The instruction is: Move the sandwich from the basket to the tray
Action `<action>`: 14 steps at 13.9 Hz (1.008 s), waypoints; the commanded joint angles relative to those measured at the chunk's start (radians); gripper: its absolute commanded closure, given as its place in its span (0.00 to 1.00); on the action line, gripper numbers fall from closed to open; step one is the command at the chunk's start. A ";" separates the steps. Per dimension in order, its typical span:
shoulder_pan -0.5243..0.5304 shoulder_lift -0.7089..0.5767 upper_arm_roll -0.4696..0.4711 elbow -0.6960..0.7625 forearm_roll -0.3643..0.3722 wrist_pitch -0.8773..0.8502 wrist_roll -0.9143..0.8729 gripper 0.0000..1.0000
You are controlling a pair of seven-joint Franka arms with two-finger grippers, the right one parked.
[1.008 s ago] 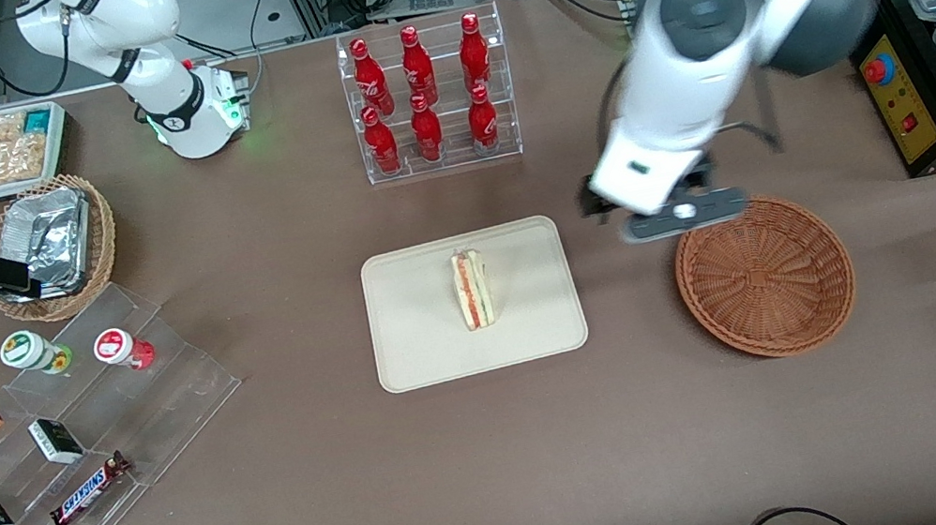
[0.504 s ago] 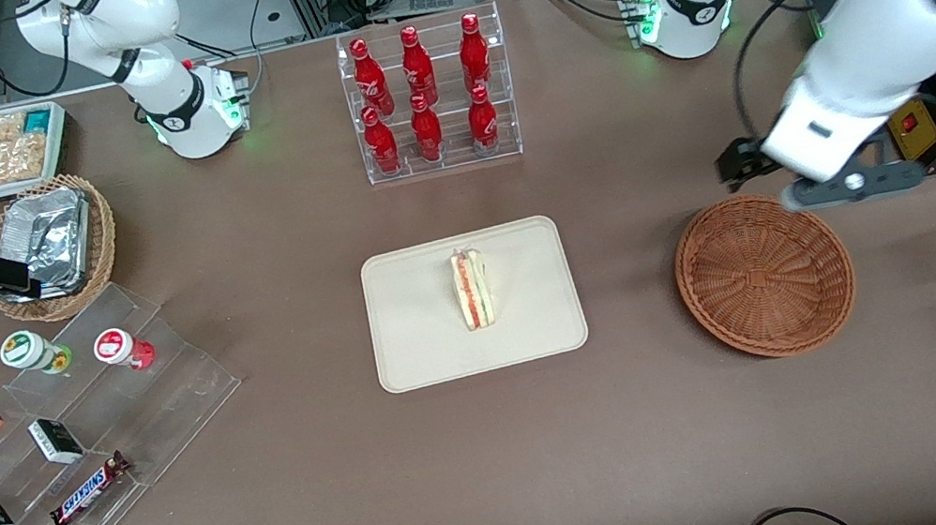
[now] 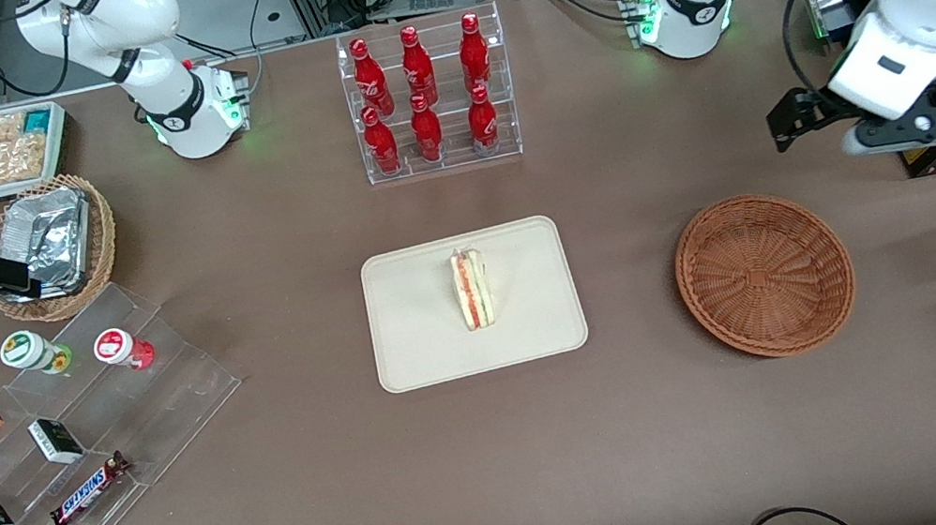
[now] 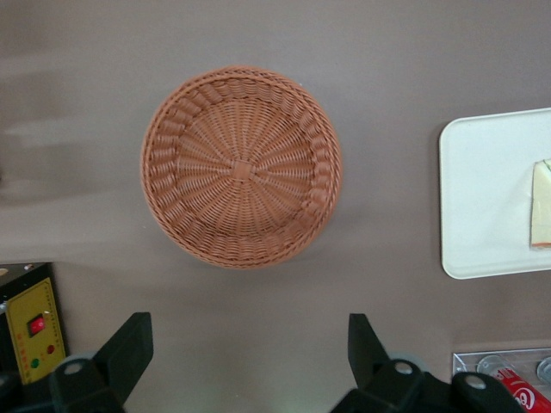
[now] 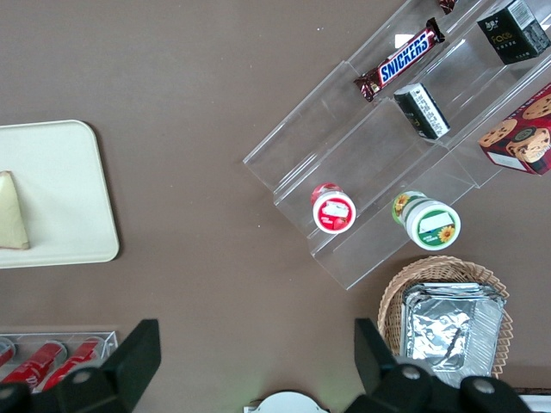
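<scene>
1. Since the sandwich [image 3: 472, 288] lies on the tray [image 3: 416, 347], near its middle, the placement looks complete; only parking the arm seems left.
2. Basket [image 3: 764, 275] holds nothing, confirmed in the left wrist view [image 4: 241, 168].
3. Gripper [image 3: 815, 117] hangs above the worktop [image 3: 502, 466] at the working arm's end, farther from the front camera than the basket and clear of it.
4. Gripper state: fingers [image 4: 127, 348] spread wide, nothing between them.
5. Key relation: sandwich is well apart from the gripper, toward the parked arm's end, with the basket between the two. Sandwich long axis runs toward/away from the front camera, filling edge facing up.
6. Judgement: no further approach to sandwich needed. If a re-grasp were called for, the gripper would have to cross over the basket first.
7. Risk: low, retreat path looks free of the bottle rack [image 3: 429, 98].
</scene>
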 commanded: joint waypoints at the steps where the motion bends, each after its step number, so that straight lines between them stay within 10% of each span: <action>1: 0.025 0.018 0.010 0.057 -0.003 -0.012 0.067 0.00; 14: 0.137 0.118 -0.064 0.206 0.016 -0.091 0.081 0.00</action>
